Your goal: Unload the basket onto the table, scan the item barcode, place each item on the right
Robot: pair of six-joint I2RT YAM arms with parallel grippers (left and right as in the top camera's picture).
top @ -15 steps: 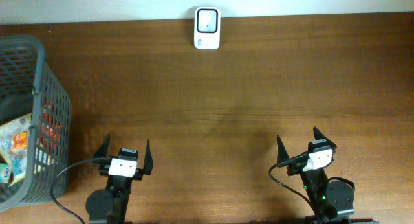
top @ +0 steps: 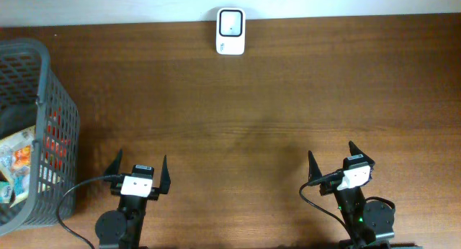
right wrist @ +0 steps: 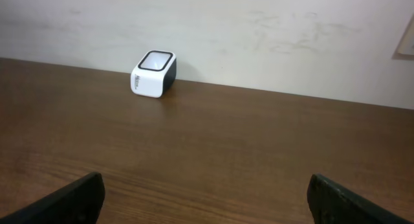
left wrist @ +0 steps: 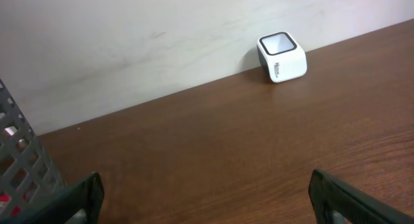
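Observation:
A white barcode scanner (top: pixel 230 21) with a dark window stands at the table's far edge against the wall; it also shows in the left wrist view as the scanner (left wrist: pixel 282 56) and in the right wrist view as the scanner (right wrist: pixel 154 73). Packaged items (top: pixel 20 170) lie inside the grey basket (top: pixel 54 112) at the left. My left gripper (top: pixel 139 167) sits near the front edge, open, with nothing between its fingers. My right gripper (top: pixel 333 157) sits at the front right, also open with nothing in it. Both point toward the wall.
The basket's mesh wall (left wrist: pixel 19 166) stands just left of the left gripper. Black cables (top: pixel 68 206) trail from both arm bases. The brown wooden table (top: pixel 288 98) stretches between the grippers and the scanner.

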